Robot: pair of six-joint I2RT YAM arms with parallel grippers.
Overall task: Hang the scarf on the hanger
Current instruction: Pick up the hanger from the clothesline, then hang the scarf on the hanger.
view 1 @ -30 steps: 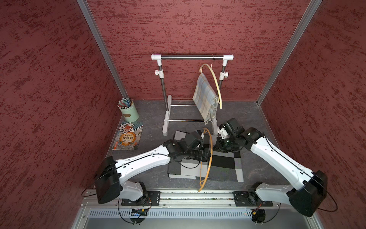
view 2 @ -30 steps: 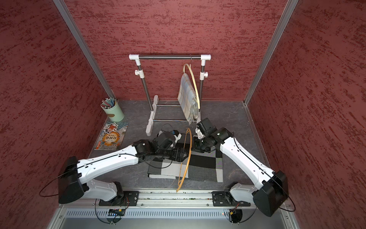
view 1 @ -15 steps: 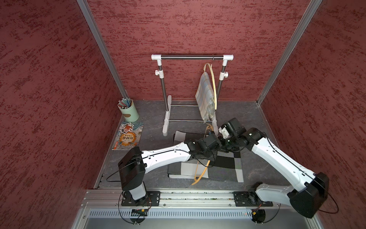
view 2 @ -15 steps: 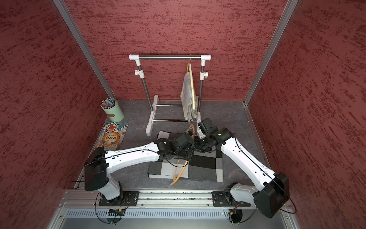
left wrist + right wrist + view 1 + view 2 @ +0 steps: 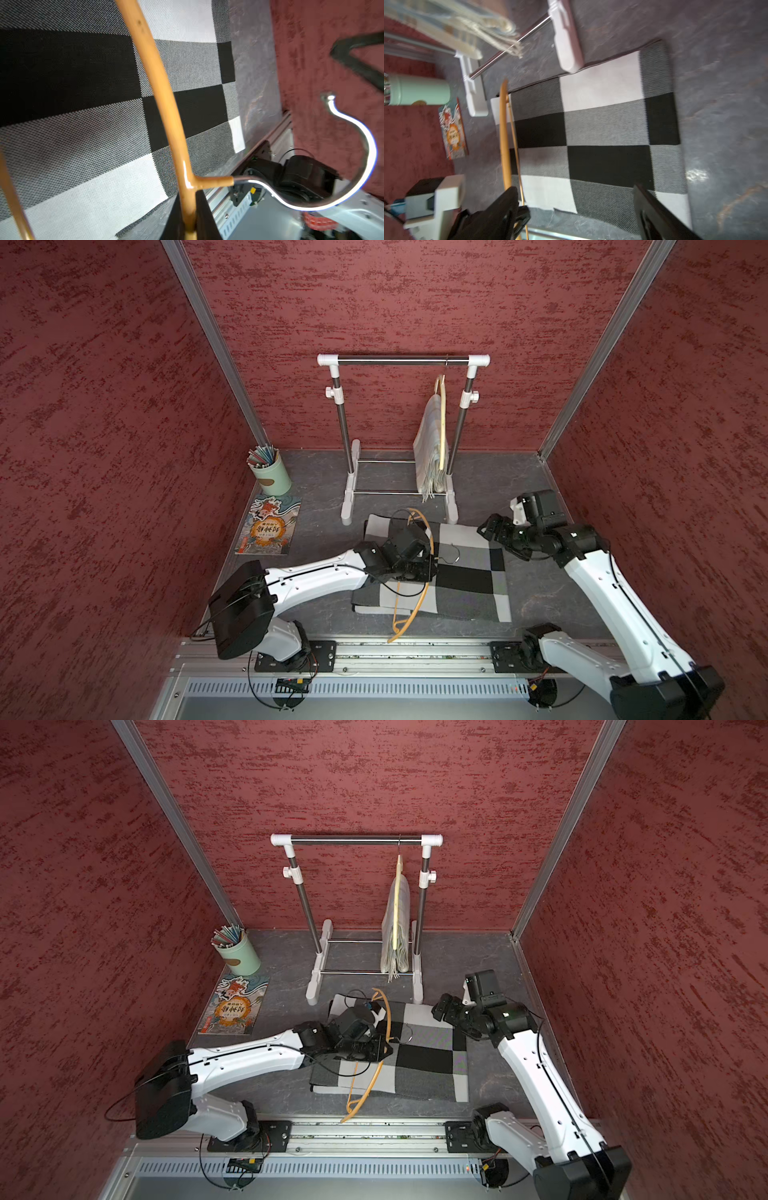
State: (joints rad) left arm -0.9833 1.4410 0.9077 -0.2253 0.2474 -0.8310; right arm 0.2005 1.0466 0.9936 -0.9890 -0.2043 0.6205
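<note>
Holding: left gripper point(image 5: 188, 220) clamped on hanger point(image 5: 164, 99); right gripper point(image 5: 574, 195) wide, empty. Risk: single-point grip lets hanger pivot, snagging scarf point(image 5: 465, 572).

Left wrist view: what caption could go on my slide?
The left tool grips a wooden hanger over the checkered scarf lying flat.

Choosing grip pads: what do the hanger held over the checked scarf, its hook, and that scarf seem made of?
The hanger looks like varnished wood or bamboo: amber, glossy highlights. Its hook looks like polished metal: mirror-like glints. The scarf is matte knit or woven fabric: fine mesh texture shows.
</note>
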